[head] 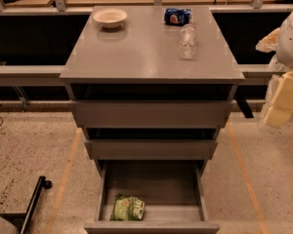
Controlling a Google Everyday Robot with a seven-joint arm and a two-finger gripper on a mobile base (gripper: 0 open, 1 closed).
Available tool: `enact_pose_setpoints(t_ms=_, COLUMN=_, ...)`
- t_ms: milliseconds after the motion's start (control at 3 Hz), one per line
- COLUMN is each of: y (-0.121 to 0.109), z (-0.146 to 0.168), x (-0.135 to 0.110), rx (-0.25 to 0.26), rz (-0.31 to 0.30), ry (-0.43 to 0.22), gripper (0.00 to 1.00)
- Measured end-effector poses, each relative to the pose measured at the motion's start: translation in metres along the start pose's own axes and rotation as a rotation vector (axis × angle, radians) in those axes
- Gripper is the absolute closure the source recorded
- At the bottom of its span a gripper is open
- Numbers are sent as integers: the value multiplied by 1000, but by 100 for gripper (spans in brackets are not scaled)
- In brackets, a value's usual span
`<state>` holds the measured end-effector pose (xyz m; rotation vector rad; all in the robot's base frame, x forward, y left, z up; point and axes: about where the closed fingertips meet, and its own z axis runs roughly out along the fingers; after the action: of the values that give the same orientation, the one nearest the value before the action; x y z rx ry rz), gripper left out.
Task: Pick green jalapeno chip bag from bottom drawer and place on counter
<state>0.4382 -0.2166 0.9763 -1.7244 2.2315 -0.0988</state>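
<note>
The green jalapeno chip bag lies in the front left part of the open bottom drawer, crinkled and flat on the drawer floor. The counter is the grey top of the cabinet above the three drawers. My gripper hangs at the right edge of the view, to the right of the cabinet at a height above the counter, well away from the bag and holding nothing that I can see.
On the counter stand a white bowl at the back left, a crushed blue can at the back right and a clear plastic bottle lying in front of it. The two upper drawers are closed. A black bar lies on the floor at the left.
</note>
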Motion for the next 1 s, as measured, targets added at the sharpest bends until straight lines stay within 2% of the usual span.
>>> enact_pose_setpoints(t_ms=333, y=0, z=0, x=0, rx=0, rz=0, ry=0, gripper=0)
enact_pose_setpoints(t_ms=667, y=1, z=17, x=-1, rx=-6, rz=1, ry=-43, gripper=0)
enact_pose_setpoints(t_ms=1000, y=4, z=67, x=-3, rx=-30, rz=15, ry=-138, gripper=0)
